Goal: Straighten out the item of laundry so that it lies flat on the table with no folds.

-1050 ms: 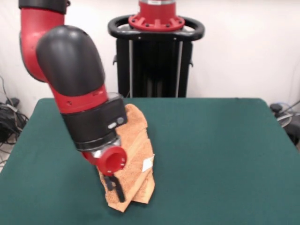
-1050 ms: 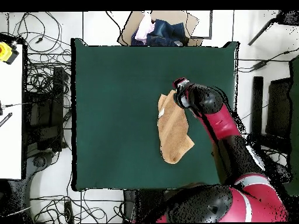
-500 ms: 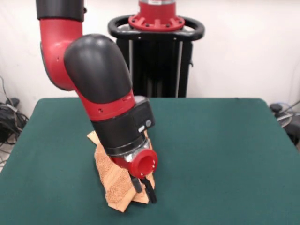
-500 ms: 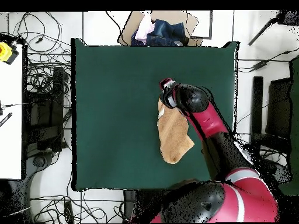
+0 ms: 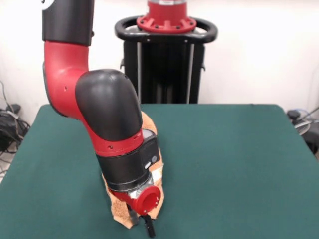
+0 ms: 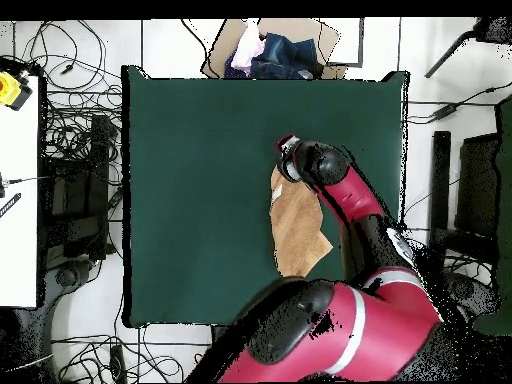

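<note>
At the towel's end farthest from the robot's base we find the claw [image 5: 146,226], pointing down at the worktop [image 5: 239,164]. Only one dark finger shows clearly below the red wrist ring, but the claw stands wide open; we cannot tell whether it touches the fabric.

Directly behind the claw, running back under the arm toward the base, lies the towel [image 6: 297,228]. It is a long, narrow, folded strip, far from square, so we judge that layers are doubled over along its length. In the overhead view, the end away from the claw widens to a pointed corner. The front view hides most of the cloth behind the wrist; a pale patch peeks out beside the wrist, possibly the care tag.

We expect the towel to handle as light, soft and limp. Terry pile should grip the felt-like worktop somewhat, so dragging may bunch it rather than slide it. We judge the best hold is a single top layer at a corner or free edge, lifted and pulled sideways off the fold. A pinch through several layers would carry the fold along.

Beyond the towel, the worktop spreads wide on every side of the claw.
</note>
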Controlling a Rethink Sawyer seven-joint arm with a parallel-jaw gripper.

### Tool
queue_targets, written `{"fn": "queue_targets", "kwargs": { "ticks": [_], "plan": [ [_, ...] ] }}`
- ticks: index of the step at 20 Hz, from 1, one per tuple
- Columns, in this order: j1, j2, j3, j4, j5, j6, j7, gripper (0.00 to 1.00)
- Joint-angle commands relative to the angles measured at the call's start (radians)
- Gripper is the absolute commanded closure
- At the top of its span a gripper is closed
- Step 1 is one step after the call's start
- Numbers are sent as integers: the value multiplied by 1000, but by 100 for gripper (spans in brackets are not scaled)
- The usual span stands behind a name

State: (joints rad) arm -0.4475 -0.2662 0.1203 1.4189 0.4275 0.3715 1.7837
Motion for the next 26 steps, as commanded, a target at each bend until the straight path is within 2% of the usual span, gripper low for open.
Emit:
{"fn": "queue_targets", "kwargs": {
  "ticks": [1,9,21,26],
  "plan": [
    [47,107,-115,-116,-52,12,130,0],
    [63,116,-118,-97,-54,-17,154,0],
    [49,109,-103,-63,-48,19,143,0],
    [80,23,-162,4,-49,110,184,0]
  ]
}}
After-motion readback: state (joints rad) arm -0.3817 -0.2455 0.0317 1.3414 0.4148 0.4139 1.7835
